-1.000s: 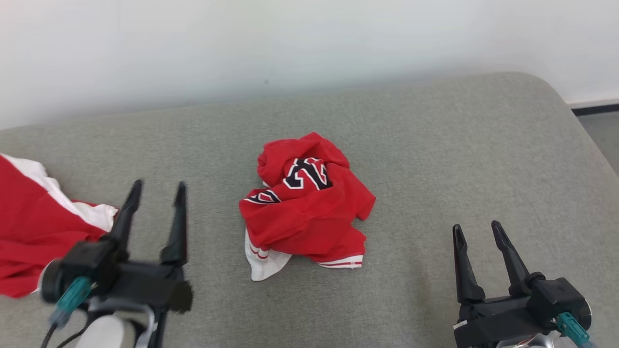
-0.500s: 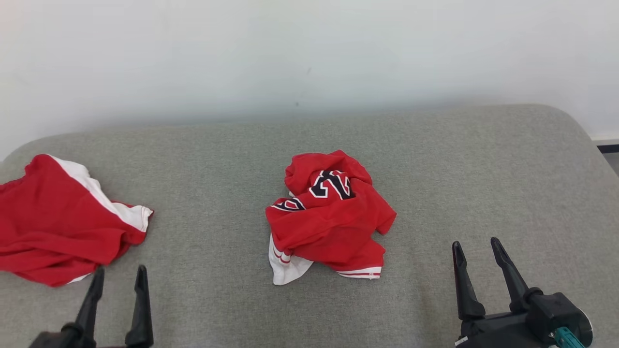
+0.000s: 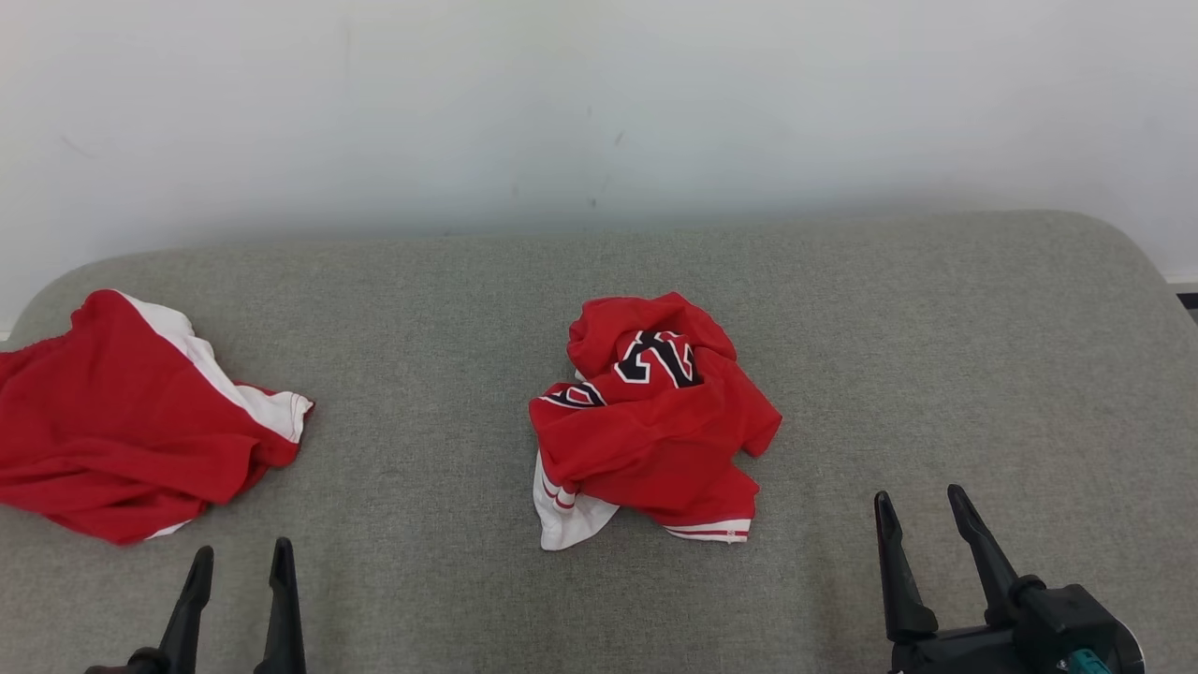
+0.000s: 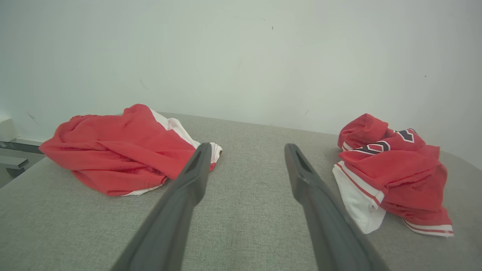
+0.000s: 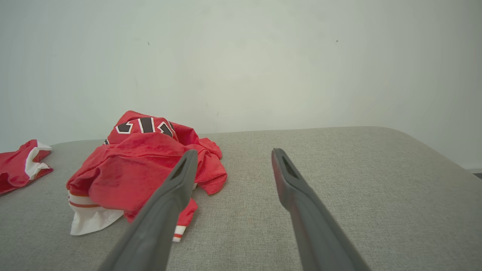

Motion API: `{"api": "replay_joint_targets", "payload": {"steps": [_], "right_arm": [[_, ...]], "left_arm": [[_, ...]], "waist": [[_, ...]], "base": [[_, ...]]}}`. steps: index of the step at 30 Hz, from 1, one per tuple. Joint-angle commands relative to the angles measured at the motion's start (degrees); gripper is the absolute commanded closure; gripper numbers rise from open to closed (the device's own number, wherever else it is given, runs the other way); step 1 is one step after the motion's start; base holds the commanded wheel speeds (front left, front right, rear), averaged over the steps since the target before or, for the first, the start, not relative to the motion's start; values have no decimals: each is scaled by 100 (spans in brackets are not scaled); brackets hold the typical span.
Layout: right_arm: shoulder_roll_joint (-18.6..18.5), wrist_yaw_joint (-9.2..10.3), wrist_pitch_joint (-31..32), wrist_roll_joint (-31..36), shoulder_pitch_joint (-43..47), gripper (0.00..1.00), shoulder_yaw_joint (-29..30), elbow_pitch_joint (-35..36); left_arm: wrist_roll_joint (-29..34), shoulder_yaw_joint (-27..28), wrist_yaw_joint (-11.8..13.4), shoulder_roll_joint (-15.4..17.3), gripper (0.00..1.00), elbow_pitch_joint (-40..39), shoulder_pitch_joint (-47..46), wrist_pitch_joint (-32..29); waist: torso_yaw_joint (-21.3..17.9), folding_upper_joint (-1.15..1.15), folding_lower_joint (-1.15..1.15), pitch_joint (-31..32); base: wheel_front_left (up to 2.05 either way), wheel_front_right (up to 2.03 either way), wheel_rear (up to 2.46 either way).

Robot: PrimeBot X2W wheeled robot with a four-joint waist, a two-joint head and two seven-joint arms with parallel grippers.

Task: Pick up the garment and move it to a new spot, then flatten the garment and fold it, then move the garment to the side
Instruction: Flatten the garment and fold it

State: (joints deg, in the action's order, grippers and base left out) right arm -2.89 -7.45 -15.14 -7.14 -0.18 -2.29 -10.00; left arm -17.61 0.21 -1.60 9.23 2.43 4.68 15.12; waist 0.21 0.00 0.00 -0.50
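- The crumpled red garment, with black-and-white lettering and white striped trim, lay bunched at the middle of the grey padded surface.
- A second red-and-white garment lay heaped at the padded surface's left end, well apart from the first.
- The left gripper hung over the padded surface's near left edge, its fingers spread apart, holding nothing.
- The right gripper hung over the padded surface's near right part, its fingers likewise apart and empty.
- A pale wall rose behind the padded surface's far edge.
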Motion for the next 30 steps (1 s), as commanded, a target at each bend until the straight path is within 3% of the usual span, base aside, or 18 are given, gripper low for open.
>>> {"api": "replay_joint_targets", "payload": {"steps": [1, 9, 17, 30], "right_arm": [[2, -6, -1, -16, -3, 0, -13, -15], [2, -7, -1, 0, -26, 0, -45, -34], [2, -7, -1, -31, -200, 0, -123, -50], [2, -7, -1, -168, -490, 0, -145, -11]], "left_arm": [[87, 66, -57, -72, 0, 40, -28, 5], [242, 188, -235, -215, 0, 152, -92, 5], [380, -71, -442, -299, 0, 427, -604, 5], [421, -1217, -573, -340, 0, 1725, -1763, 5]], "waist": [[-3, 0, 0, -3], [-54, 0, 0, -20], [-315, 0, 0, -260], [-1004, 0, 0, -949]], "base": [[0, 0, 0], [0, 0, 0], [0, 0, 0], [0, 0, 0]]}}
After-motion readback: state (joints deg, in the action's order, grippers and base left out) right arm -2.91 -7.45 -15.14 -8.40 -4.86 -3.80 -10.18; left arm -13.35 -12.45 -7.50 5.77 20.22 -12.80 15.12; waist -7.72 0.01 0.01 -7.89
